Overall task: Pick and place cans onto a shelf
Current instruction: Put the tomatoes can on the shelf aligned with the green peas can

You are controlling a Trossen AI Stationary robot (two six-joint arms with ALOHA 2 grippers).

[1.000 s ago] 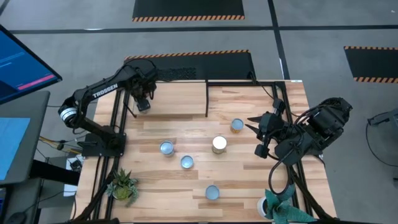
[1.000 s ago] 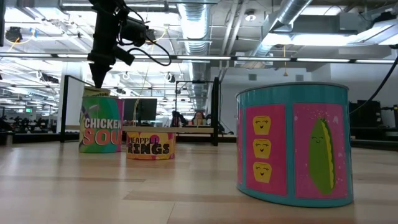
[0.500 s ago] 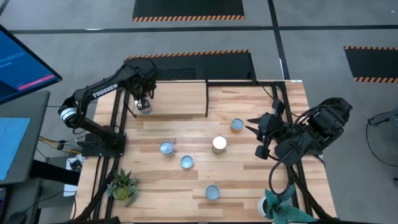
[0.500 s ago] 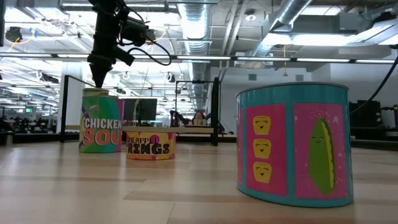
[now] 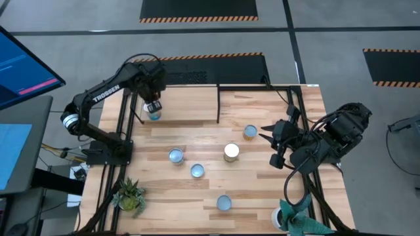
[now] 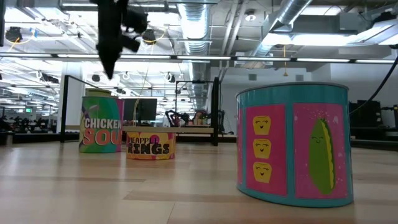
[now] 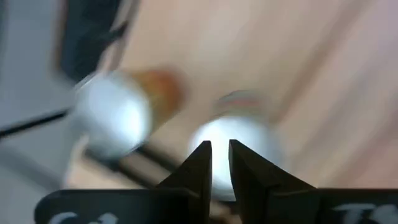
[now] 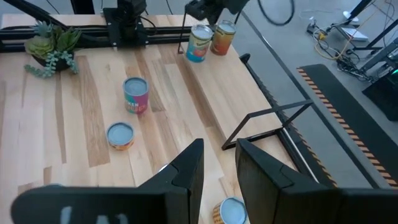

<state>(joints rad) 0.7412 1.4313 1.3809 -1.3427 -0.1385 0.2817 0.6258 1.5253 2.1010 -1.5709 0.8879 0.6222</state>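
Five cans (image 5: 197, 171) stand on the table (image 5: 262, 196) nearest me. My right gripper (image 5: 268, 139) waits, fingers narrowly parted. Farther off, my left gripper (image 5: 153, 110), fingers nearly together and empty, hovers above two cans (image 8: 198, 43) on the shelf (image 5: 190, 105).

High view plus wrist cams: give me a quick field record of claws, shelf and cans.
left claw: over the shelf, raised clear of the cans there
shelf: far-left part of the table
cans on shelf: two, upright, side by side
cans on table: five, upright, spread apart
right claw: at the table's right side, waiting, nearest the can at
plants: two, at the near corners
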